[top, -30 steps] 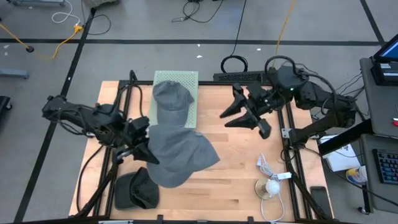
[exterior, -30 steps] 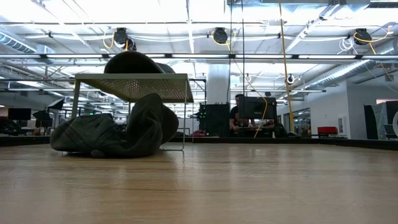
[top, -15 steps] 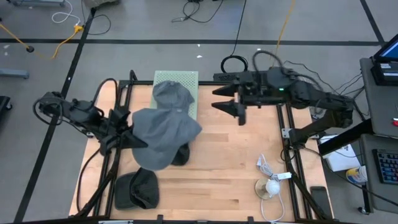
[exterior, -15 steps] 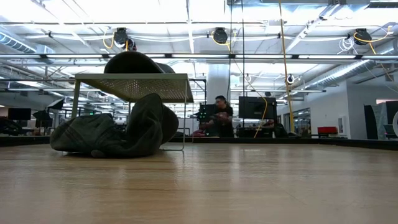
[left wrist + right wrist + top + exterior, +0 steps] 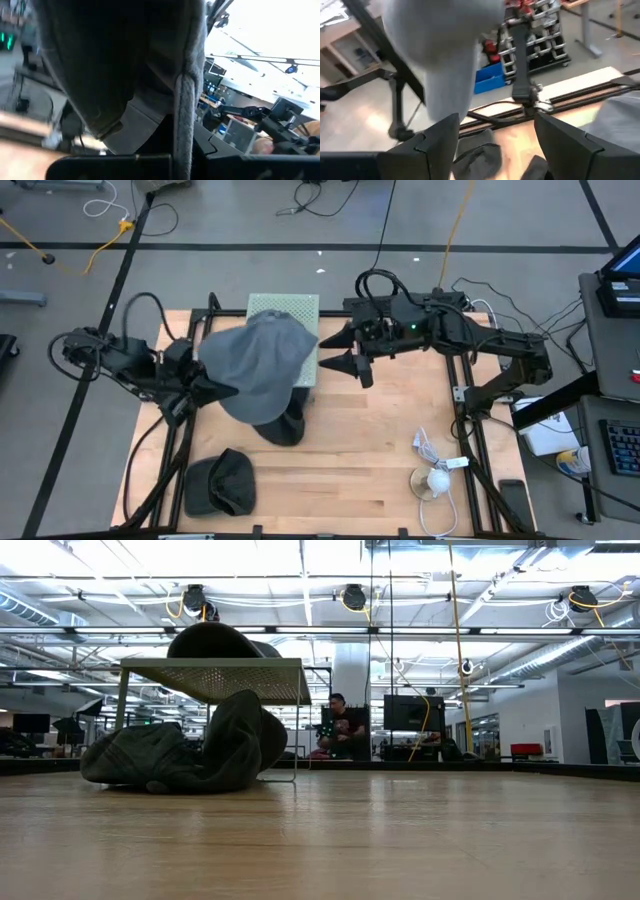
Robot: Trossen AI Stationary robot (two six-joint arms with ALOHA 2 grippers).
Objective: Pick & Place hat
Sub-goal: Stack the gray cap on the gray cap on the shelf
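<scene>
**Grey hat carried over the rack by the left arm**

Wooden worktop, framed by dark rails and set in an open workshop, is seen from above with both arms reaching toward its far middle. A pale green perforated rack stands at about twelve o'clock on the worktop.

A large grey hat is held aloft just in front of the rack, overlapping its near edge and partly covering another grey hat already lying on the rack. The held hat is judged light and limp: its cloth hangs in folds, so a pinch on the brim or a fold of fabric would serve best, and it may drape or snag on the rack edge.

The left arm is stretched from nine o'clock, its left end effector clenched on the hat's edge. The right arm is extended from three o'clock, and the right end effector is held released, fingers spread, just beside the hat and apart from it.

A dark hat lies at seven o'clock, and a darker garment shows beneath the held hat.
</scene>
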